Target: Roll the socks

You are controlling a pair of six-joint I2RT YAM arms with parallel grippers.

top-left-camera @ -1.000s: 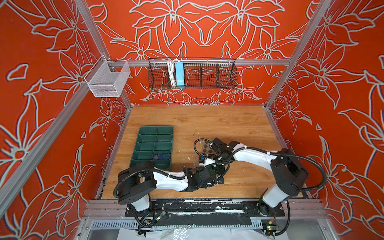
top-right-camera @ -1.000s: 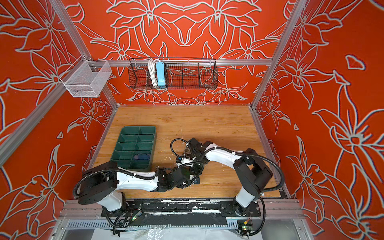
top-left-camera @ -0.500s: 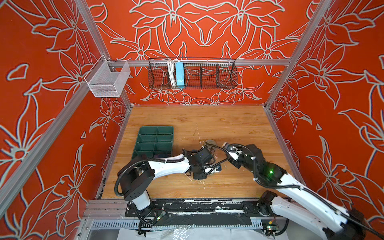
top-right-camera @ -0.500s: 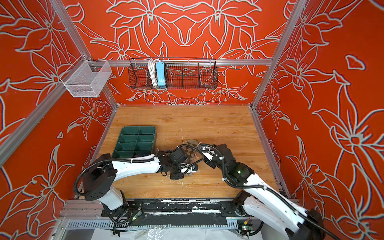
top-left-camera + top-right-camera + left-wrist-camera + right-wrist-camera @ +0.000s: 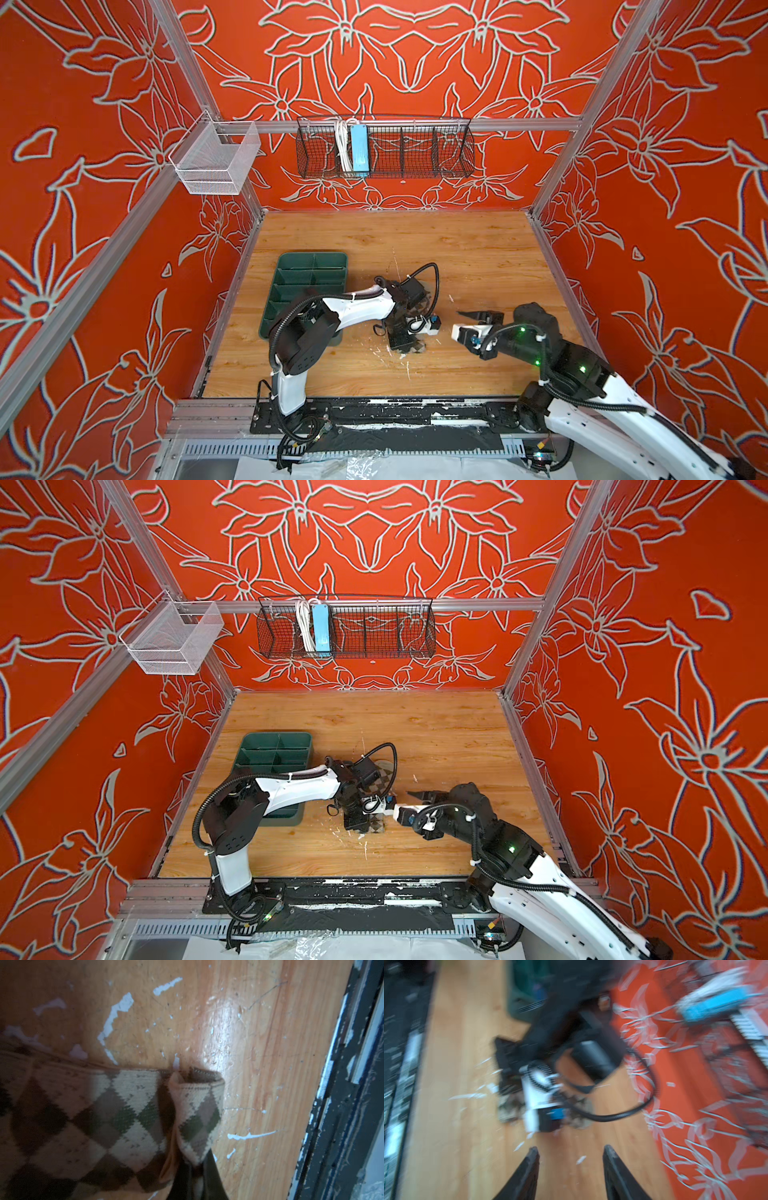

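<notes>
The beige-and-brown argyle sock [image 5: 124, 1118] lies flat on the wooden table, one end folded up into a small loop. My left gripper [image 5: 197, 1176] is shut on that folded end. In both top views the sock [image 5: 423, 289] [image 5: 380, 786] peeks out from under the left gripper [image 5: 407, 343] [image 5: 365, 823]. My right gripper [image 5: 571, 1148] hangs open and empty over bare wood, a little to the right of the sock [image 5: 579, 1120], and shows in both top views [image 5: 461, 322] [image 5: 409, 802]. A blurred bluish-purple patch [image 5: 537, 991] lies in the green tray; I cannot tell whether it is the other sock.
The green compartment tray [image 5: 311, 262] [image 5: 276, 739] stands left of the sock, its near end under the left arm. A black wire basket [image 5: 384, 147] and a white mesh basket [image 5: 216, 162] hang on the walls. White scuffs mark the wood.
My right gripper has let go of the sock, opened, and drawn back to the right. The left gripper has stayed shut on the sock while its arm lifted and swung.
</notes>
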